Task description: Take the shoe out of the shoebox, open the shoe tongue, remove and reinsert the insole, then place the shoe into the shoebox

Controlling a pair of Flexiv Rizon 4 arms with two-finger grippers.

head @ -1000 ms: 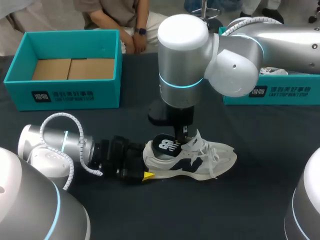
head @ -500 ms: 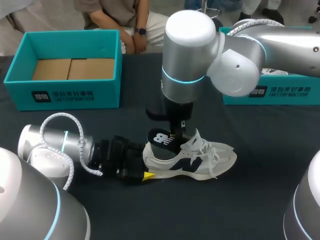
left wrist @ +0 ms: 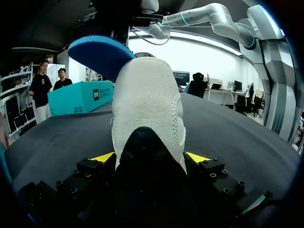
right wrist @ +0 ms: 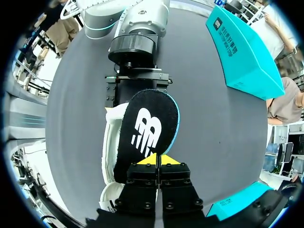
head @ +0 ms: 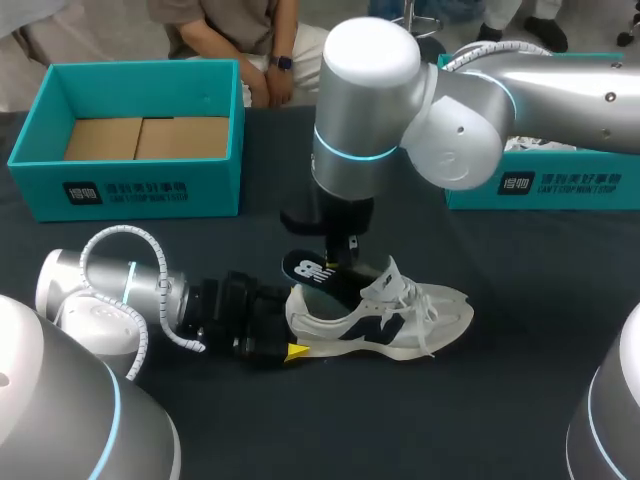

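Note:
A white sneaker point(head: 400, 322) with a dark side logo lies on the dark table, toe to the right. My left gripper point(head: 293, 328) lies low at its heel point(left wrist: 147, 109), a yellow-tipped finger point(left wrist: 103, 156) pressed to each side. My right gripper point(head: 346, 262) hangs above the shoe's opening, shut on the insole point(head: 312, 272). The insole point(right wrist: 149, 130) is black on top with a white logo and blue underneath point(left wrist: 102, 54). Its heel end is raised clear of the shoe point(right wrist: 110, 142) toward my left arm, while its front end stays hidden inside.
An open teal shoebox point(head: 130, 190) with a cardboard floor stands at the back left. A second teal box point(head: 540, 185) at the back right holds another white shoe point(head: 545, 143). A person sits behind the far table edge.
My right gripper has risen and drifted left, drawing the insole's heel end up out of the shoe. The left gripper and the shoe have stayed put.

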